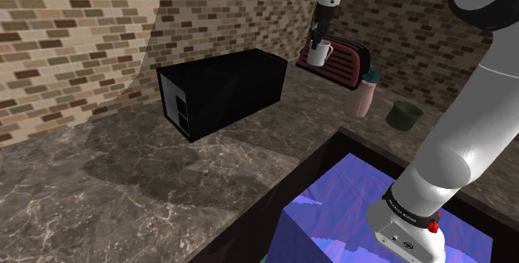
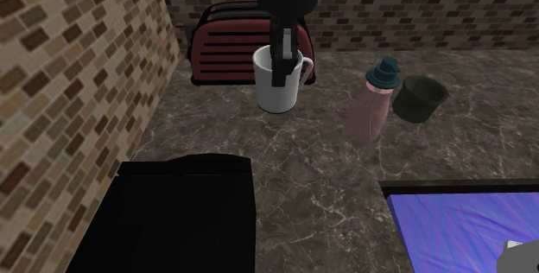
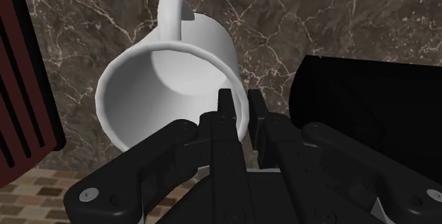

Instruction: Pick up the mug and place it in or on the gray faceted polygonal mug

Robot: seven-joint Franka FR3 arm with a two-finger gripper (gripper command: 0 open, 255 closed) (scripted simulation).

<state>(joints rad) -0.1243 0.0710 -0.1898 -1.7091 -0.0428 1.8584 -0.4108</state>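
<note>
A white mug (image 1: 318,52) (image 2: 278,83) (image 3: 166,81) is held upright in front of the red toaster. My black gripper (image 1: 316,40) (image 2: 282,62) (image 3: 241,118) comes down from above and is shut on the mug's rim, one finger inside and one outside, about a quarter turn round from the handle. The gray faceted mug (image 1: 404,115) (image 2: 421,98) stands on the marble counter, beyond a pink bottle, to the second exterior view's right of the held mug. Whether the white mug's base touches the counter I cannot tell.
The red toaster (image 1: 339,62) (image 2: 226,40) (image 3: 20,95) stands against the brick wall. A pink bottle with a teal cap (image 1: 364,93) (image 2: 374,103) stands between the two mugs. A black box (image 1: 223,91) (image 2: 164,215) (image 3: 368,109) lies on the counter. A blue-lined sink (image 1: 366,211) (image 2: 466,228) opens near the stand.
</note>
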